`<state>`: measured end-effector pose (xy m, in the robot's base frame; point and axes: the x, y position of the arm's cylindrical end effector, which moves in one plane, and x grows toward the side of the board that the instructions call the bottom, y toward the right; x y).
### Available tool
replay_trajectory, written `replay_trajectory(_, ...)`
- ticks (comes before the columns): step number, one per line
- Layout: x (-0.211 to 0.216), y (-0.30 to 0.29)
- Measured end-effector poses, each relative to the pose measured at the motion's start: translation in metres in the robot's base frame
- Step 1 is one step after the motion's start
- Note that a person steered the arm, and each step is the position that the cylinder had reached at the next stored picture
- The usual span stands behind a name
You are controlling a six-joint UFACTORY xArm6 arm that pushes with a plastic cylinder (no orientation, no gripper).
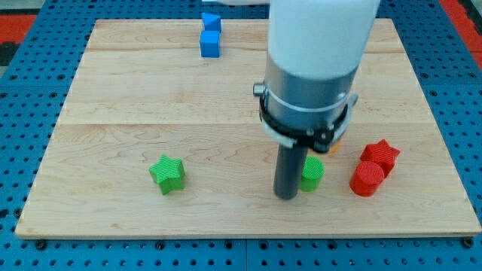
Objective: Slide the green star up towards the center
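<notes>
Jaws are absent from this rig, so nothing can be said to be released, clenched or grasping; a straight dark rod is carried instead, and my tip (286, 196) is seen planted on the wooden counter (113, 98) near the view's bottom, right of centre. Read from the view's left, the green star (167, 174) is found first, lying alone on the lower left part of the counter, well apart from my tip and untouched. Further along, two blue blocks (211, 36) are stacked close together at the view's top, the nearer a cube, the farther a triangle. My tip is then reached, with a second green block (312, 173), its shape partly hidden by the rod, touching or just beside it on the right. A sliver of orange (335, 144) is glimpsed behind the arm's grey collar. At the far right a red cylinder (367, 179) and a red star (381, 154) are seen pressed together. The green star is judged light, rigid and ribbed, likely to glide readily over the smooth wood yet to spin if struck on one point. No hold can be taken; contact is best made at its lower edge, in a notch between two points, so that it is driven straight towards the centre.
</notes>
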<state>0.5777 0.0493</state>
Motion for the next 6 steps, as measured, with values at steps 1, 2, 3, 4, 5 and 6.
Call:
replay_trajectory(1,0.04,-0.052)
replay_trajectory(2,0.038,-0.151)
replay_trajectory(3,0.014,-0.226)
replay_trajectory(4,-0.015,-0.214)
replay_trajectory(5,-0.039,-0.131)
replay_trajectory(6,-0.034,-0.1)
